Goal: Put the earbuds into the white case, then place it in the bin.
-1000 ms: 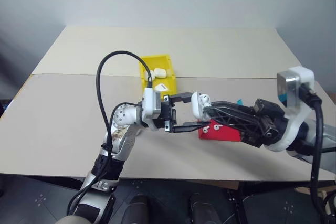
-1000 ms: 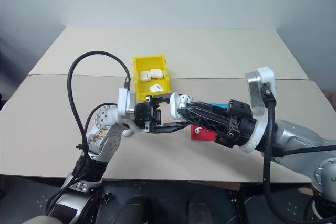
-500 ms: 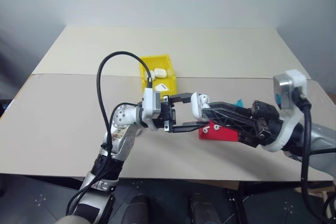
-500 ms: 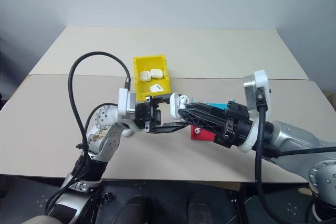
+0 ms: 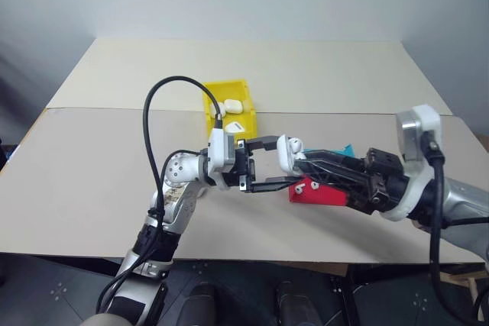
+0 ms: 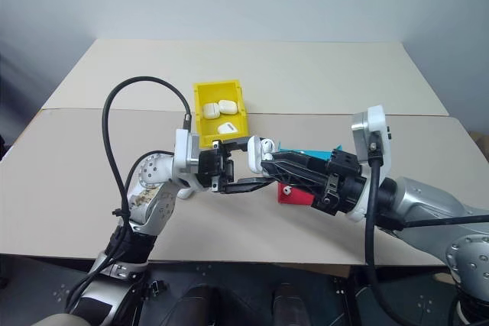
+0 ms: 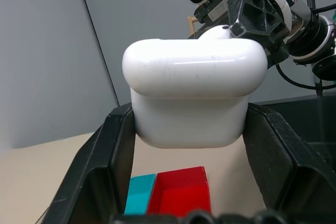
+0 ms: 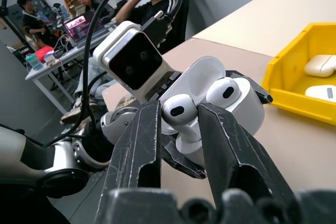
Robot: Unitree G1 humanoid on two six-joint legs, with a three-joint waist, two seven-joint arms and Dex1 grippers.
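Note:
Above the middle of the table, my left gripper is shut on the white case, whose lid stands open. In the left wrist view the case is clamped between both black fingers. My right gripper comes in from the right and is shut on one earbud, holding it at the case's open mouth. A second earbud sits in the case beside it. The yellow bin stands just behind the grippers on the table and holds closed white cases.
A shallow red tray with loose earbuds lies under my right gripper, and a blue tray sits behind it. A black cable loops over my left arm. People sit at desks in the background of the right wrist view.
My right wrist has rolled slightly, while its fingertips stay at the case. The left gripper and the case have not moved.

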